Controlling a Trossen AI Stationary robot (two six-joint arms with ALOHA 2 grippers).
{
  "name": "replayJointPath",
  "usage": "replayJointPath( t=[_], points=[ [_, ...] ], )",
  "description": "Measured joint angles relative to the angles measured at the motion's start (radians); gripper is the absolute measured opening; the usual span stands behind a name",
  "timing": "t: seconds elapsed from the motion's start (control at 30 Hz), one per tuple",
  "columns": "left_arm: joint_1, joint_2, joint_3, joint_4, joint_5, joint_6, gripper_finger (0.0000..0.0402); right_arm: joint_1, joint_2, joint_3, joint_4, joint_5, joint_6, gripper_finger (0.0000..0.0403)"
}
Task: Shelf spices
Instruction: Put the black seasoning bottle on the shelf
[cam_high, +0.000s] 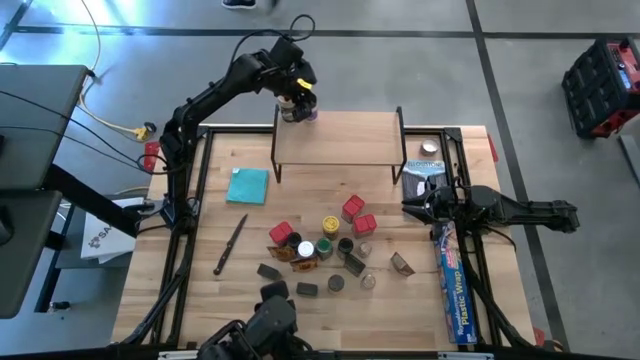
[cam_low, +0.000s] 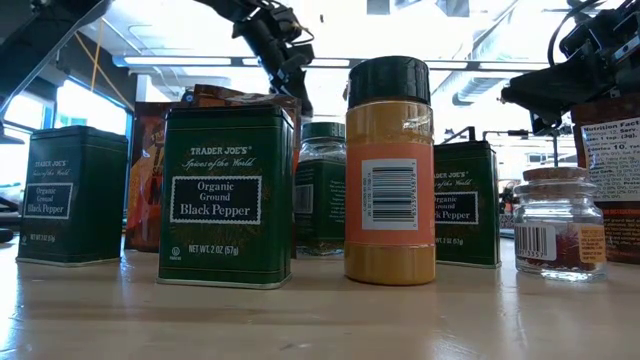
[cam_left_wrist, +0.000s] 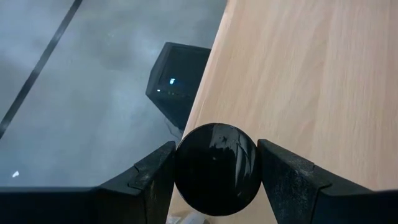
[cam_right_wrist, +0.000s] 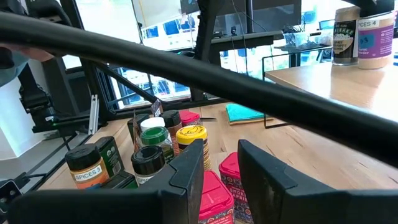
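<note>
**Left arm holds a black-lidded jar at the shelf's back corner**

The left gripper (cam_high: 298, 103) is up at the far left corner of the shelf (cam_high: 340, 140), and its jaws are clamped on a round jar (cam_left_wrist: 216, 168) with a shiny black lid. From the wrist camera the lid sits squarely between the two dark fingers (cam_left_wrist: 152, 177), each one pressed against a side of it. The jar is right at the edge of the light wooden top, with the floor showing just past it. From above, the jar shows as a small pale shape under the gripper, on that same corner.

The right gripper (cam_high: 412, 207) hovers over the right side of the counter (cam_high: 180, 290), near a long blue box of plastic wrap (cam_high: 452, 285). Its jaws stand a little apart with nothing between them.

The rest of the spices (cam_high: 325, 250) are bunched on the counter in front of the shelf: red boxes, dark tins, jars with yellow, green, white and black lids. A teal cloth (cam_high: 247, 185) lies to the left of the shelf's legs, and a dark knife (cam_high: 230, 245) lies nearer the front.
</note>
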Motion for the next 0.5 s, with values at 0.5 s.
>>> replayJointPath(
  t=[0.5],
  points=[
    [0.008,0.002,-0.001,-0.018,-0.008,-0.008,0.0247,0.000,0.000,0.000,0.000,0.000,0.000,0.0094]
  ],
)
